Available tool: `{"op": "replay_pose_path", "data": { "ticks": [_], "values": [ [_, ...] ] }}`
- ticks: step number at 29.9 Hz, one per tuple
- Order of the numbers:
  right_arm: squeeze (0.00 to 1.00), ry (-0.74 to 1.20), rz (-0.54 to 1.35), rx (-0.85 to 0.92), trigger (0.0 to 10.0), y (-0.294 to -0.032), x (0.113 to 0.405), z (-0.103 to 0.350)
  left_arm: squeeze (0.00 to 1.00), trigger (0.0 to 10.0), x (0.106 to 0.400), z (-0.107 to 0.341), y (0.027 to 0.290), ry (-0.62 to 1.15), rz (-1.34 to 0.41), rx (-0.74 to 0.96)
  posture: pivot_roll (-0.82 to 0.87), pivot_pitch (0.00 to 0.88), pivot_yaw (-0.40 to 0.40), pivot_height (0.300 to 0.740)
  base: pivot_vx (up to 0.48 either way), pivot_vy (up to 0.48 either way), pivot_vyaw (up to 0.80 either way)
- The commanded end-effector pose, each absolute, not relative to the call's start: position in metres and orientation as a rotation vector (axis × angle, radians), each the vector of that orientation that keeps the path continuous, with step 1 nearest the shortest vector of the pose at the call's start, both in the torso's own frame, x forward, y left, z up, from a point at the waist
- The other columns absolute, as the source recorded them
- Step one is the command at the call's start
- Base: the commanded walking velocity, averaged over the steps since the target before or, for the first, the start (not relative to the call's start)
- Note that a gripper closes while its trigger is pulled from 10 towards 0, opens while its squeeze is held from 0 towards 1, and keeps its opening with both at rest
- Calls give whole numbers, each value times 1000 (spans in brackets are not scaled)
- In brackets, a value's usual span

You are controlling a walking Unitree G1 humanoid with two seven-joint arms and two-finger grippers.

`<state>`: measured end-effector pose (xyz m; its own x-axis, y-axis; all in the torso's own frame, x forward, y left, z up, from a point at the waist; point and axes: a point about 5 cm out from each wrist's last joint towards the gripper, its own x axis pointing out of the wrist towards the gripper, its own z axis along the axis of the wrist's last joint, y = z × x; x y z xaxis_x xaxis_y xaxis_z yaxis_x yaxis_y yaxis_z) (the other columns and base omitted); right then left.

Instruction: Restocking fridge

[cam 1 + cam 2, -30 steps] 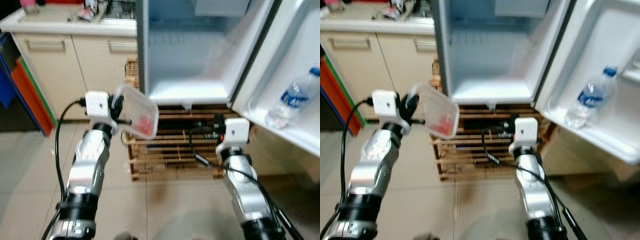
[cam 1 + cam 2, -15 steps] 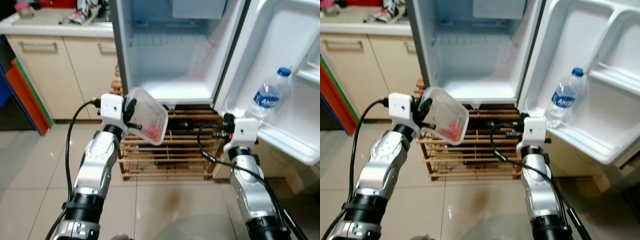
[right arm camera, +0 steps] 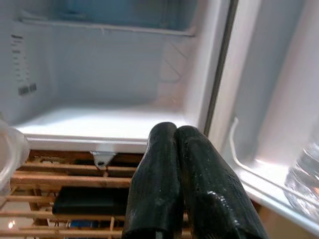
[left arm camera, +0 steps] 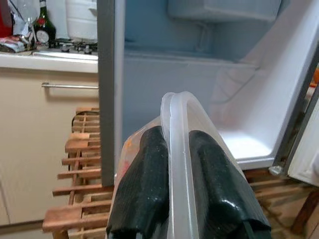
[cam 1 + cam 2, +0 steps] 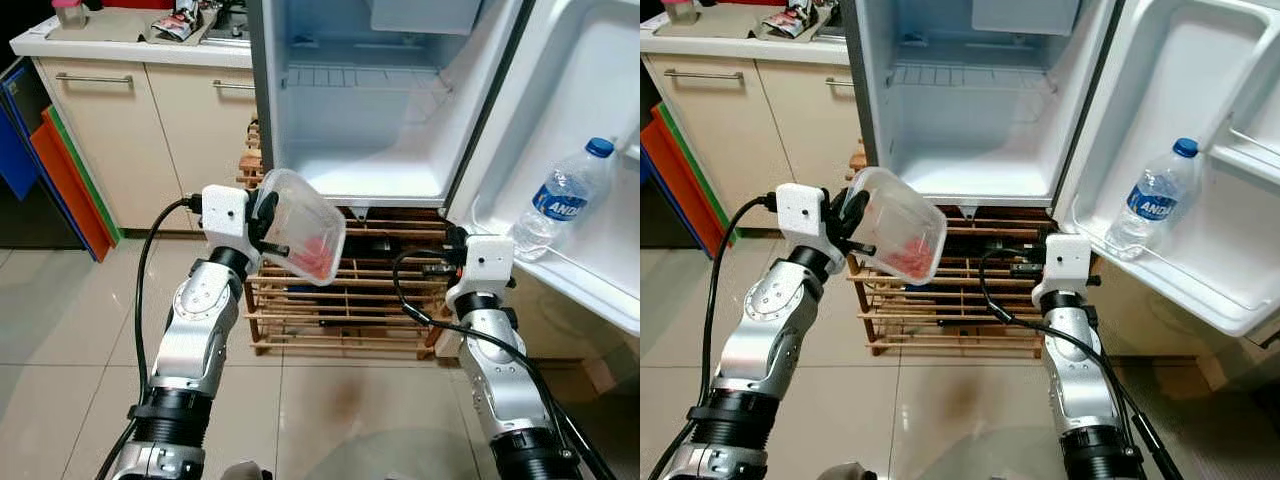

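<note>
Since a moment ago the whole view has slid a bit, so the camera moved, and the left gripper now holds its box a little higher and closer to the fridge.

Far to the left is a counter with cream cupboards under it. Next comes the left arm. Its two black fingers are pinched tight on the rim of a clear plastic box. The box is tilted, with something red inside. It hangs in the air in front of the fridge, just below the bottom edge of the open space.

The fridge stands open on a wooden rack.

To the right, the right gripper is in front of the rack. Its fingers are pressed together and hold nothing.

Far right is the open fridge door. A water bottle with a blue cap stands leaning in the door shelf.
</note>
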<state>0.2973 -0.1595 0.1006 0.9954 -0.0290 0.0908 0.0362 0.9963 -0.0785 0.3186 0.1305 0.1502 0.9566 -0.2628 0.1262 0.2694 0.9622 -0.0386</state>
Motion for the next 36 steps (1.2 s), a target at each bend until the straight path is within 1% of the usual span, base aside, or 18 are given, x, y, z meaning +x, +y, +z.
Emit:
{"op": "replay_pose_path", "data": {
  "ticks": [1,4,7,8,9,10,11,12,14,16,18,19,21,24,25,26,31,36],
  "values": [
    [0,-111,-27,-88,10000,-160,300,105,0,10000,319,163,127,-178,-292,-64,50,0,-35,711,480,0,0],
    [0,-121,-6,-80,10000,-158,300,106,0,10000,320,164,127,-180,-294,-68,49,0,-35,711,480,0,0],
    [0,-122,44,-49,10000,-154,298,106,0,10000,320,164,127,-183,-296,-68,49,0,-35,711,480,0,0],
    [0,-112,96,-34,10000,-150,296,105,0,10000,320,164,127,-185,-299,-67,49,0,-36,711,480,0,0],
    [0,-112,96,-34,10000,-150,296,105,0,10000,320,164,127,-185,-299,-67,49,0,-36,711,480,0,0],
    [0,-94,147,-25,10000,-147,292,102,0,10000,320,165,126,-187,-304,-62,49,0,-36,711,480,0,0],
    [0,-38,218,-42,10000,-151,278,88,0,10000,320,166,125,-190,-313,-60,47,0,-41,711,480,0,0],
    [0,-38,218,-42,10000,-151,278,88,0,10000,320,166,125,-190,-313,-60,47,0,-41,711,480,0,0],
    [0,15,222,-95,10000,-164,262,72,0,10000,321,167,123,-194,-327,-55,44,0,-42,711,480,0,0],
    [0,15,222,-95,10000,-164,262,72,0,10000,321,167,123,-194,-327,-55,44,0,-42,711,480,0,0],
    [0,55,195,-140,10000,-176,251,59,0,10000,323,170,119,-198,-346,-46,28,0,-38,711,480,0,0],
    [0,55,195,-140,10000,-176,251,59,0,10000,323,170,119,-198,-346,-46,28,0,-38,711,480,0,0],
    [0,71,164,-168,10000,-184,245,53,0,10000,326,173,113,-204,-381,-41,21,0,-35,711,480,0,0],
    [0,71,164,-168,10000,-184,245,53,0,10000,326,173,113,-204,-381,-41,21,0,-35,711,480,0,0],
    [0,80,172,-164,10000,-185,243,52,0,10000,328,178,98,-216,-447,-48,18,0,-31,711,480,0,0],
    [0,84,179,-162,10000,-184,242,52,0,10000,328,180,92,-221,-471,-49,18,0,-31,711,480,0,0],
    [0,95,202,-156,10000,-182,240,49,0,10000,331,185,85,-212,-482,-61,16,0,-24,711,0,0,0],
    [0,127,258,-172,10000,-180,230,41,0,10000,339,190,71,-188,-509,-103,-5,0,-29,711,0,0,0]
  ]
}}
